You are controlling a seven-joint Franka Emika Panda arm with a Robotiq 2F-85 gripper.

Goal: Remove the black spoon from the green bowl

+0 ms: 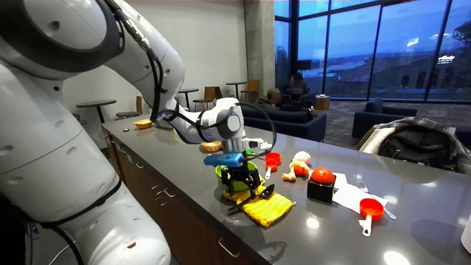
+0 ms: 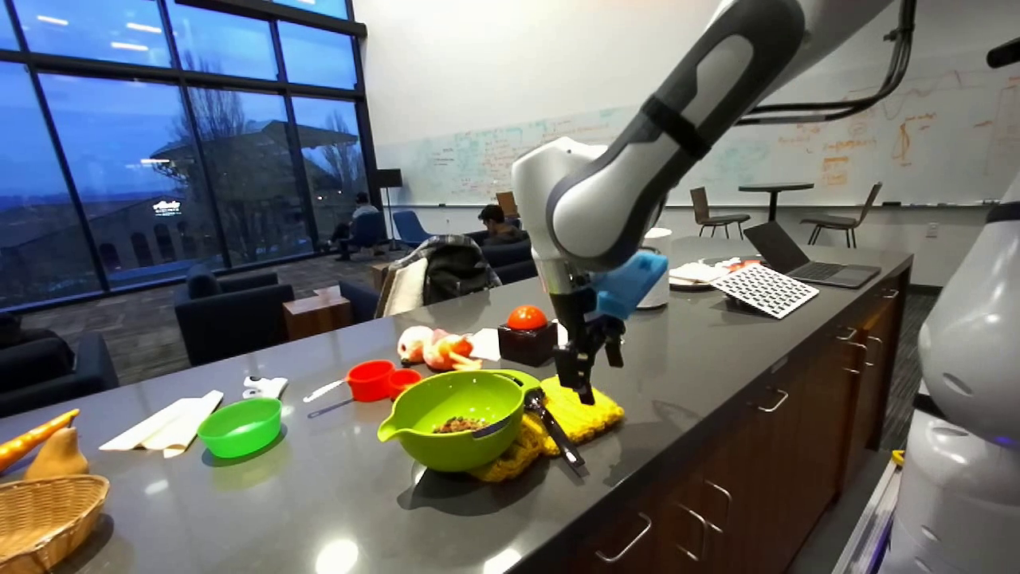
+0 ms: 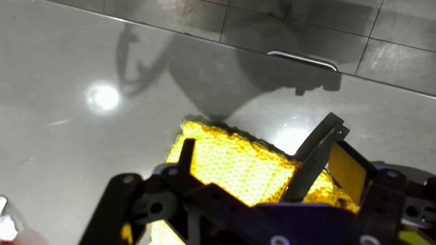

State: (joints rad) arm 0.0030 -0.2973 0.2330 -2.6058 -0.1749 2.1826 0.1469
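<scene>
- One spoon (image 2: pixel 558 432), right of the bowl (image 2: pixel 437 449), across the cloth (image 2: pixel 603 417): we judge it light, stiff, slippery.
- We'd pinch mid-handle; our jaws stand wide.

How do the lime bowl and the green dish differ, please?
The lime bowl looks larger than the green dish. The bowl has a spout; the dish shows none. The bowl's green is yellower than the dish's. Both are round and open side up.
</scene>
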